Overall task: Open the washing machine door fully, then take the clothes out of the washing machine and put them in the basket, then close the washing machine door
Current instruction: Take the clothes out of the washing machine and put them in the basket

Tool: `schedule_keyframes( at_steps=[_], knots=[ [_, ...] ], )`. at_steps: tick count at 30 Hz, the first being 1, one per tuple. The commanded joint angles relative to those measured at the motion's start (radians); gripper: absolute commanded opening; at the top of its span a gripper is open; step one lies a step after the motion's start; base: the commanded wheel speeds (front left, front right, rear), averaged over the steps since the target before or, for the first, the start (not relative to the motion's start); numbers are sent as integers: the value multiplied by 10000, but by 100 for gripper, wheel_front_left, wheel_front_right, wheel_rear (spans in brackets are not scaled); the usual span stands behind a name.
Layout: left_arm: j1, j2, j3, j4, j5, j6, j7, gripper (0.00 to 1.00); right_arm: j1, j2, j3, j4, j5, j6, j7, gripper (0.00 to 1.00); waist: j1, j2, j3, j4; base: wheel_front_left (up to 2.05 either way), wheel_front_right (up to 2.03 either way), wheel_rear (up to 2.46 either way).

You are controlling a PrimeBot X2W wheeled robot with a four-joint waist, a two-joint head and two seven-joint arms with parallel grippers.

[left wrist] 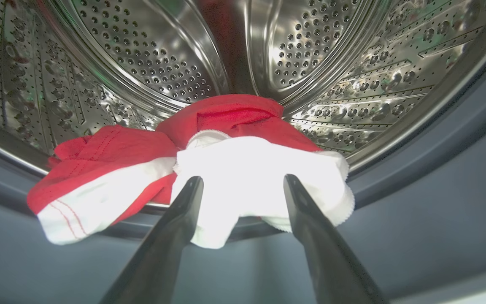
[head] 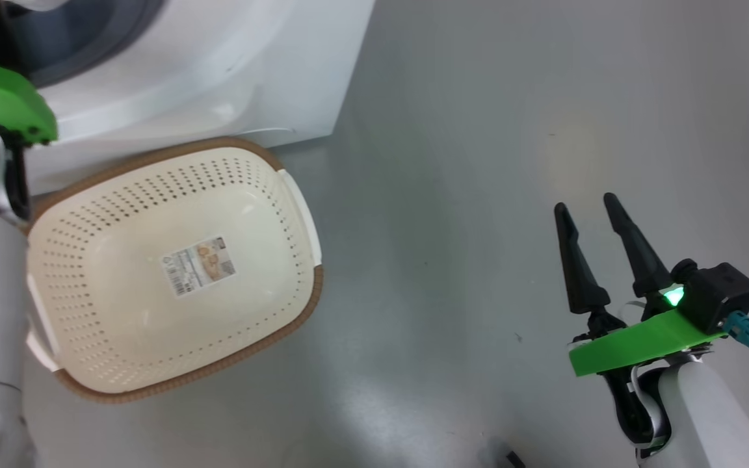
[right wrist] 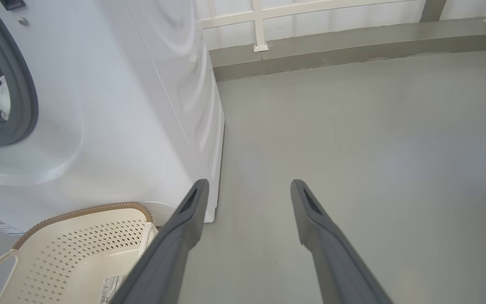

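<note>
Both the left claw (left wrist: 243, 179) and right claw (head: 585, 203) are gaping wide, gripping nothing. Clothes (left wrist: 112, 156) are lying mid-frame on the drum's (left wrist: 163, 63) front lip, before the left claw; basket (head: 88, 273) is sitting lower left beside the washer (head: 218, 65).

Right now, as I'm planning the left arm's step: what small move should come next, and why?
Probably ease the left gripper forward and shut it on the clothes. Its fingers stand open, framing the white fold that hangs over the drum's lip, with nothing held, and the basket by the washing machine has no clothes in it yet.
</note>
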Motion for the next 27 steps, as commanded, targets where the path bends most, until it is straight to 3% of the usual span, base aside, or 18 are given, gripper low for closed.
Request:
schedule_keyframes(
  at_steps=[1, 15, 27],
  knots=[
    [-195, 523, 153, -87, 113, 89, -49, 100, -57, -8, 257, -249, 133, 73, -65, 100, 0, 0, 171, -210, 0, 0, 0],
    [-1632, 1510, -143, 1612, 440, 742, -49, 100, -186, -7, 731, -494, 521, 73, -65, 100, 0, 0, 585, -833, 0, 0, 0],
    [-1935, 1805, -533, 2209, 526, 487, 27, 100, -160, -7, 860, -575, 658, 73, -65, 100, 0, 0, 784, -1043, 0, 0, 0]
  ],
)
